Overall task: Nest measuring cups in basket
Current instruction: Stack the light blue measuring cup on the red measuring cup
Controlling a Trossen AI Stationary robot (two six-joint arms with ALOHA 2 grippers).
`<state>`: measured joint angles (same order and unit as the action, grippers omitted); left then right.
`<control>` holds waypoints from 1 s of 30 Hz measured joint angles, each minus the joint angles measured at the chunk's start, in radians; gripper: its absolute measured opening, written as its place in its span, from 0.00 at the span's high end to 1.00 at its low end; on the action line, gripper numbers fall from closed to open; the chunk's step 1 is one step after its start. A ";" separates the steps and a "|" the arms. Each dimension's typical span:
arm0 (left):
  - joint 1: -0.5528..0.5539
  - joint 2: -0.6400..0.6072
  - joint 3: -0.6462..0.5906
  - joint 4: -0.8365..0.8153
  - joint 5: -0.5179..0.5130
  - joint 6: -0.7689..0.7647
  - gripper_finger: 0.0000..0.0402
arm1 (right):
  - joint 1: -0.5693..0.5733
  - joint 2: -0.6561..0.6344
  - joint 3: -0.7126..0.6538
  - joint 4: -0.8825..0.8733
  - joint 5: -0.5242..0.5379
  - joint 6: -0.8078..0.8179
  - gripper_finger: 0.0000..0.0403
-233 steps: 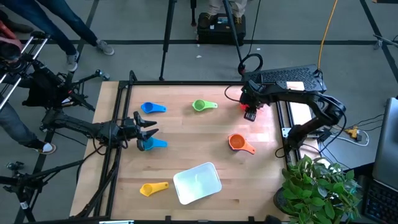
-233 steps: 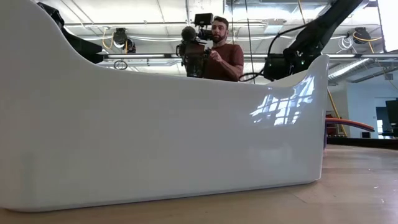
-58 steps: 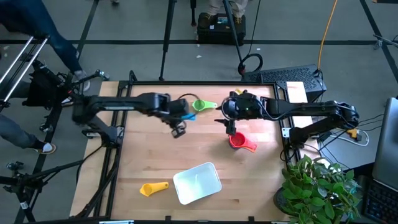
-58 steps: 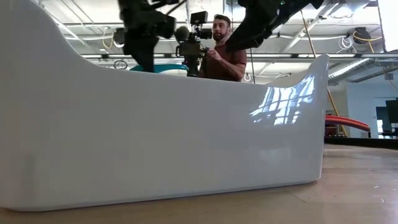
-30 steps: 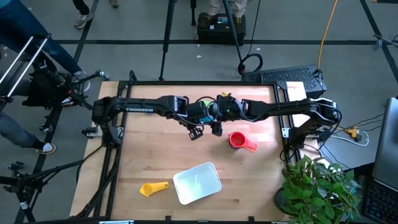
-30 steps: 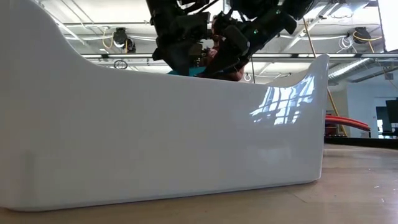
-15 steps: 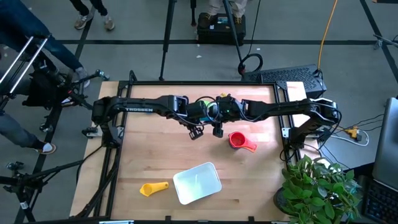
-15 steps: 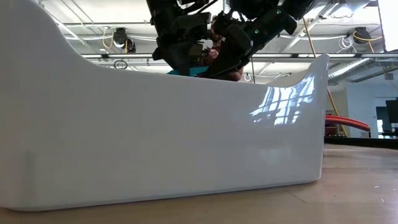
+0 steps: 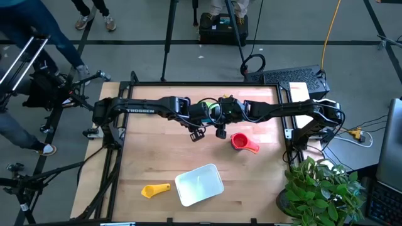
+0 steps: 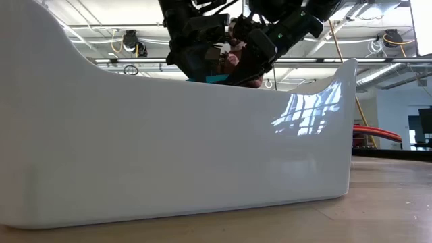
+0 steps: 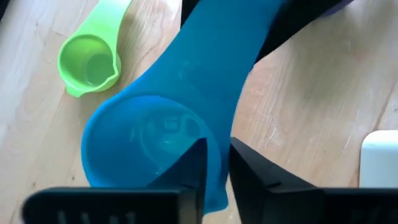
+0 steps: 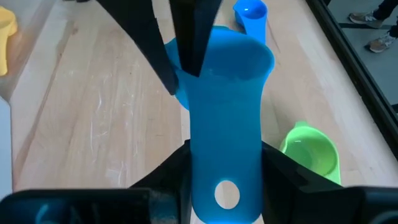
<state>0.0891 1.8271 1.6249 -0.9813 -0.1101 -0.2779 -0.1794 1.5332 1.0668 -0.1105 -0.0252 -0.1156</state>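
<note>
Nearest you on the table sit the pale basket (image 9: 199, 184) and, just beside it toward the left arm's side, the yellow measuring cup (image 9: 154, 189), both well apart from the arms. Farther in, you have a red measuring cup (image 9: 242, 142) lying on the wood on the right arm's side. Just past it, over the middle of the table, your two grippers meet on one blue measuring cup (image 11: 161, 134). The left gripper (image 9: 196, 132) has its fingers pinched on the rim of the cup's bowl, one finger inside and one outside. The right gripper (image 9: 220, 131) is clamped on the cup's flat handle (image 12: 225, 140), a finger pressed against each edge. In the low view the basket's wall (image 10: 175, 148) fills your picture, and both grippers show above it with a sliver of blue between them. Beyond the held cup, the green measuring cup (image 12: 312, 154) lies on the table, and toward the left arm's side a smaller blue measuring cup (image 12: 250, 15) lies apart from it.
</note>
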 joint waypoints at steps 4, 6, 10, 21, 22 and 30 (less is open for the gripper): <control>0.000 0.000 0.000 -0.003 -0.004 0.010 0.75 | -0.011 -0.001 0.000 -0.017 0.000 -0.001 0.72; 0.000 0.000 0.000 -0.013 -0.004 0.012 0.72 | -0.018 -0.003 0.000 -0.036 0.000 -0.001 0.72; 0.000 -0.018 -0.001 -0.040 -0.023 0.021 0.69 | -0.031 -0.027 0.000 -0.096 0.001 0.000 0.72; -0.035 -0.207 -0.052 0.007 -0.150 0.049 0.68 | 0.006 -0.334 -0.126 -0.404 0.072 0.149 0.72; -0.043 -0.227 -0.076 0.042 -0.150 0.057 0.68 | 0.016 -0.381 -0.162 -0.418 0.082 0.186 0.72; -0.060 -0.324 -0.265 0.295 -0.117 0.074 0.68 | 0.143 -0.657 -0.351 -0.472 0.158 0.489 0.72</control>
<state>0.0296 1.5026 1.3595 -0.6862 -0.2268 -0.2043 -0.0369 0.8766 0.7155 -0.5828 0.1326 0.3739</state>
